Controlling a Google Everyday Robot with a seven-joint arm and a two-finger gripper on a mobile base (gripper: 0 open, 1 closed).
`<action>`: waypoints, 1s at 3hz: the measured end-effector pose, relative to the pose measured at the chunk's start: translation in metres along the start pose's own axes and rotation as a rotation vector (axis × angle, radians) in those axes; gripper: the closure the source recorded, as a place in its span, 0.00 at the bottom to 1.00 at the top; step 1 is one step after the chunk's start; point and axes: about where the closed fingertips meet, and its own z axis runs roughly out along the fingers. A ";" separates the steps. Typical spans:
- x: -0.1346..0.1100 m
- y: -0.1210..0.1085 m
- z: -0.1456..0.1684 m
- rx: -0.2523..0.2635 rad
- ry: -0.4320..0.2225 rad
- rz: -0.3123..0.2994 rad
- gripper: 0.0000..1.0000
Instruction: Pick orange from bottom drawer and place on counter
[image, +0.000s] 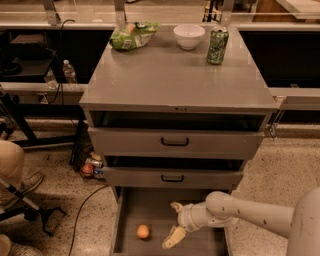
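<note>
I see the drawer (150, 206) cut off at the bottom edge. My gripper (174, 222) sits low centre, fingers wide apart, empty, just right of the orange (143, 231).

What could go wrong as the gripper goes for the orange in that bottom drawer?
1. The orange lies loose on the flat floor of the bottom drawer, beside the open gripper; a nudge from one of the fingers could roll it away.
2. The middle drawer juts out above, so lifting straight up may knock the arm against it.
3. Once placed, the orange might roll on the smooth counter.
</note>
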 end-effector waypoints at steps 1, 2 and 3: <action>0.017 -0.019 0.028 0.018 -0.029 -0.003 0.00; 0.029 -0.037 0.063 0.033 -0.064 -0.003 0.00; 0.046 -0.051 0.104 0.018 -0.100 0.012 0.00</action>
